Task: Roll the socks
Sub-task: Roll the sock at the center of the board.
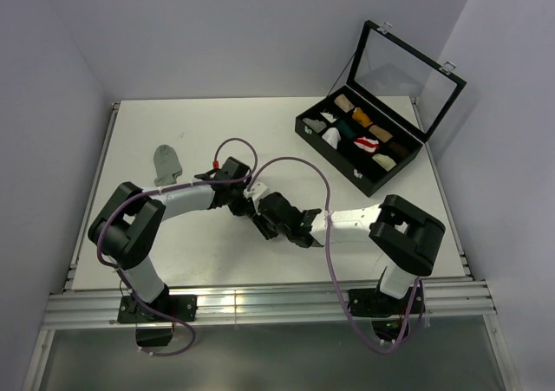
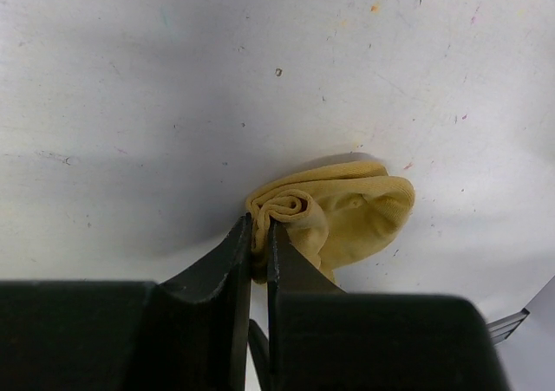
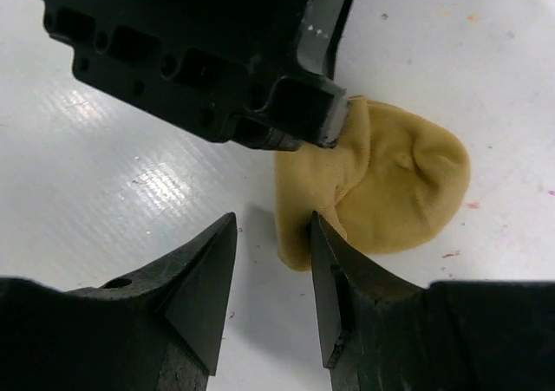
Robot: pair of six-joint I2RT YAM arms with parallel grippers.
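Note:
The mustard-yellow sock lies on the white table, partly rolled at one end. My left gripper is shut on that rolled end, pinching the fabric between its jaws. In the right wrist view the same sock lies under the left gripper's body. My right gripper is open. Its right finger touches the sock's near edge and its left finger is over bare table. In the top view both grippers, left and right, meet mid-table and hide the sock. The grey sock lies flat at the far left. The red-and-white striped sock is rolled up in the black case.
A black compartmented case with its glass lid raised stands at the back right, holding several small fabric rolls. Purple cables loop over both arms. The table's metal rail runs along the near edge.

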